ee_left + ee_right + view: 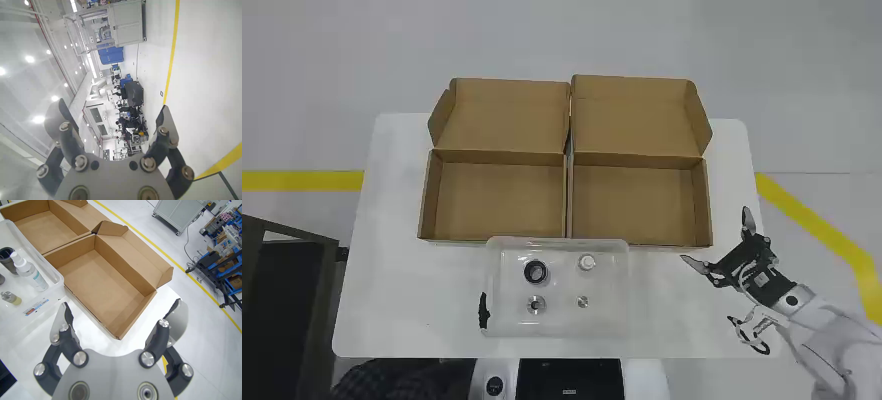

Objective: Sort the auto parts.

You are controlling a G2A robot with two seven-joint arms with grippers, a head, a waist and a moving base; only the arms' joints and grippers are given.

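Right end effector (121, 304) is hovering wide open & empty over the white worktop (392, 300); clear plastic tray (47, 266) w/ metal auto parts (535, 303) is sitting beside it, open brown cardboard box (105, 285) just ahead. Left end effector (113, 105) is gaping, empty.

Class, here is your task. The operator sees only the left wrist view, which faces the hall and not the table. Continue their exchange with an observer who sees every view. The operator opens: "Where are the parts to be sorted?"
Observer: They lie in a clear tray at the near edge of the table.
Operator: Where could they go?
Observer: Two open cardboard boxes, the left box and the right box, sit side by side just behind the tray, with nothing in them.
Operator: And the other arm?
Observer: The right gripper hovers over the table's right edge beside the right box, with its fingers open.
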